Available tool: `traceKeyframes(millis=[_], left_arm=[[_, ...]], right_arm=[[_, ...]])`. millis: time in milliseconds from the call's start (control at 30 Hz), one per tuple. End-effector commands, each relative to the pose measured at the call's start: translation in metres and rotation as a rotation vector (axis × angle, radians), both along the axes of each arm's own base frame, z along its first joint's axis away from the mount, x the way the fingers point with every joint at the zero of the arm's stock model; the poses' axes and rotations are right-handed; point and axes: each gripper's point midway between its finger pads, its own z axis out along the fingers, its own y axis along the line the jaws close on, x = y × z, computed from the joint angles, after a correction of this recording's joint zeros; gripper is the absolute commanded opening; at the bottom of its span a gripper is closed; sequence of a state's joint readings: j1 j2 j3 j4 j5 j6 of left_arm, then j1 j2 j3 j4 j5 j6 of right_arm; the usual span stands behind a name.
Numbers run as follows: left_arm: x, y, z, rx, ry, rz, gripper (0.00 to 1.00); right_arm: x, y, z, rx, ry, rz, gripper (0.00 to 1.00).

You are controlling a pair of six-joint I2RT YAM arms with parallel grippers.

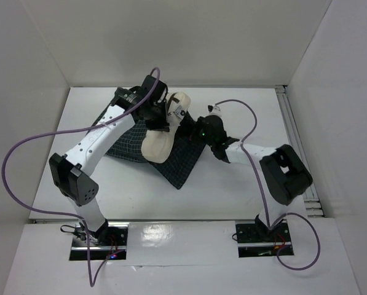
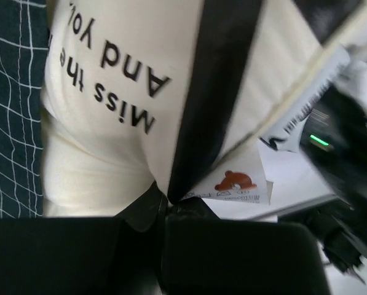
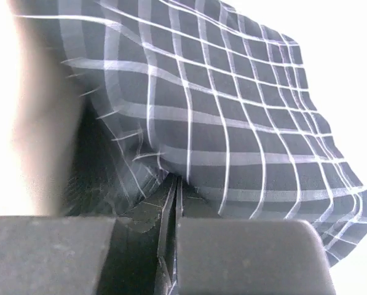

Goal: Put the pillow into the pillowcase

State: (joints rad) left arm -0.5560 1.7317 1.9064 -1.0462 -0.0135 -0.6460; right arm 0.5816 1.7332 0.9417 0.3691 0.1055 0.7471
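The cream pillow [image 1: 161, 138] with black lettering hangs from my left gripper [image 1: 165, 117] over the navy checked pillowcase [image 1: 183, 161]. In the left wrist view the gripper [image 2: 168, 196] is shut on the pillow [image 2: 109, 92] at its edge, beside the small bear-print tag [image 2: 235, 183]. My right gripper [image 1: 198, 130] is at the pillowcase's far right edge. In the right wrist view it [image 3: 174, 181] is shut on a fold of the pillowcase [image 3: 232, 123], which is lifted in front of the camera.
The pillowcase lies spread on the white table [image 1: 232, 190] between the two arms. White walls close in the back and both sides. A purple cable [image 1: 244, 110] loops over the right arm.
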Motion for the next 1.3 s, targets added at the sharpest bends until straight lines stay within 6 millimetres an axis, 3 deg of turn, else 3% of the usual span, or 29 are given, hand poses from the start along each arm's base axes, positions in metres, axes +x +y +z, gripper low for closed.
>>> traceKeyframes(millis=[0, 167, 300, 367, 600, 700, 800, 933, 967, 1000, 1133, 1167, 1233, 1267], left_arm=[[0.028, 0.015, -0.028, 0.034, -0.024, 0.132, 0.0], [0.046, 0.026, -0.094, 0.179, 0.055, 0.223, 0.0], [0.052, 0.028, -0.11, 0.207, 0.072, 0.253, 0.0], [0.053, 0.029, -0.116, 0.222, 0.077, 0.257, 0.0], [0.06, 0.055, -0.127, 0.267, 0.093, 0.299, 0.0], [0.059, 0.055, -0.136, 0.295, 0.109, 0.244, 0.0], [0.055, 0.046, -0.15, 0.317, 0.134, 0.125, 0.0], [0.03, 0.028, -0.164, 0.39, 0.152, -0.065, 0.0], [0.025, 0.026, -0.172, 0.41, 0.165, -0.099, 0.0], [0.014, 0.026, -0.179, 0.444, 0.181, -0.129, 0.0], [-0.01, 0.032, -0.196, 0.509, 0.227, -0.2, 0.0], [-0.014, 0.035, -0.197, 0.513, 0.233, -0.201, 0.0], [-0.029, 0.044, -0.209, 0.555, 0.276, -0.216, 0.0], [-0.031, 0.048, -0.212, 0.57, 0.28, -0.213, 0.0]], right_arm=[[-0.022, -0.014, 0.023, -0.008, -0.017, 0.125, 0.0], [-0.055, -0.032, 0.017, -0.087, 0.029, 0.22, 0.0], [-0.067, -0.041, 0.015, -0.113, 0.039, 0.234, 0.0], [-0.075, -0.049, 0.004, -0.13, 0.076, 0.24, 0.0], [-0.082, -0.103, -0.019, -0.17, 0.138, 0.139, 0.0], [-0.082, -0.103, -0.012, -0.101, 0.114, 0.16, 0.0], [-0.069, -0.093, 0.015, -0.047, 0.043, 0.169, 0.0], [-0.042, -0.089, 0.055, 0.065, -0.046, 0.139, 0.0], [-0.038, -0.089, 0.057, 0.088, -0.051, 0.134, 0.0], [-0.033, -0.087, 0.069, 0.114, -0.079, 0.128, 0.0], [-0.01, -0.099, 0.085, 0.214, -0.109, 0.027, 0.0], [-0.006, -0.098, 0.097, 0.243, -0.147, 0.025, 0.0], [-0.005, -0.104, 0.092, 0.304, -0.135, -0.006, 0.0], [-0.004, -0.103, 0.104, 0.336, -0.189, -0.003, 0.0]])
